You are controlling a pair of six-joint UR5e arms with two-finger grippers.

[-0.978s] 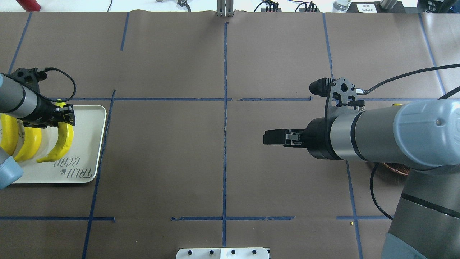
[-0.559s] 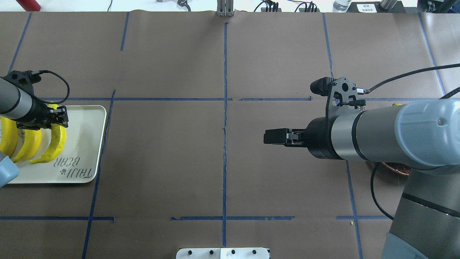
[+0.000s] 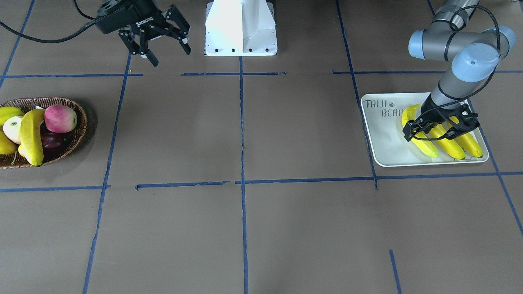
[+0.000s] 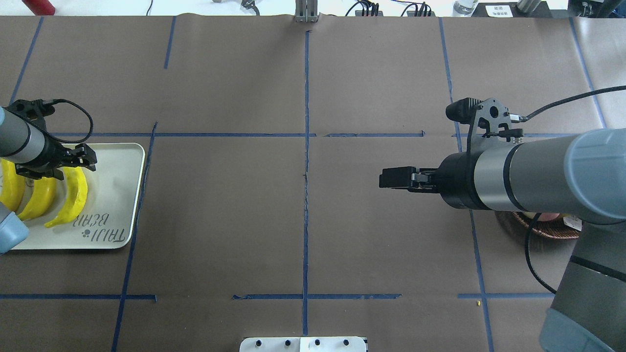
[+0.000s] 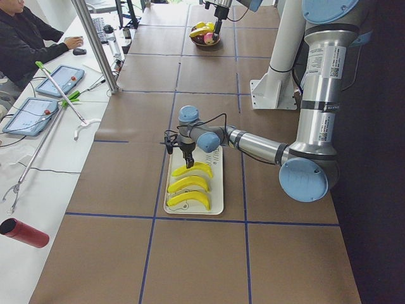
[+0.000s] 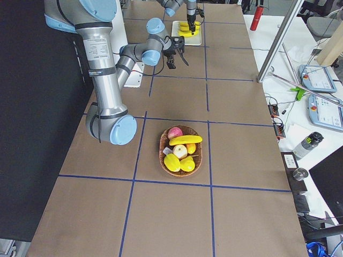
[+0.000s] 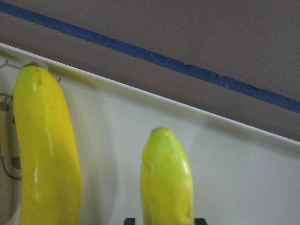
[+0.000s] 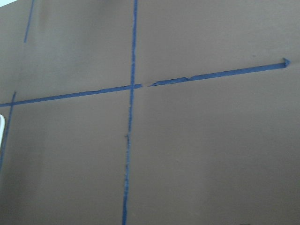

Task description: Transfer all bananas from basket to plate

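Three bananas lie side by side on the white plate [image 3: 382, 141], which also shows in the overhead view [image 4: 115, 195]. My left gripper [image 3: 439, 128] is open and straddles the banana [image 4: 73, 195] nearest the plate's middle. In the left wrist view its fingertips [image 7: 129, 220] flank that banana's greenish end [image 7: 166, 178]. A fourth banana [image 3: 32, 136] lies in the wicker basket [image 3: 79, 122] among other fruit. My right gripper [image 3: 163, 45] is open and empty, held above the table away from the basket. In the overhead view my right arm hides most of the basket [image 4: 538, 231].
The basket also holds a pink-red apple [image 3: 60, 117] and yellow-green fruits [image 6: 172, 162]. The white robot base [image 3: 241, 28] stands at the table's middle edge. An operator [image 5: 25, 44] sits at a side table with tablets.
My left gripper has lowered the third banana onto the plate and let go of it. My right arm has shifted to the right, uncovering more of the basket.
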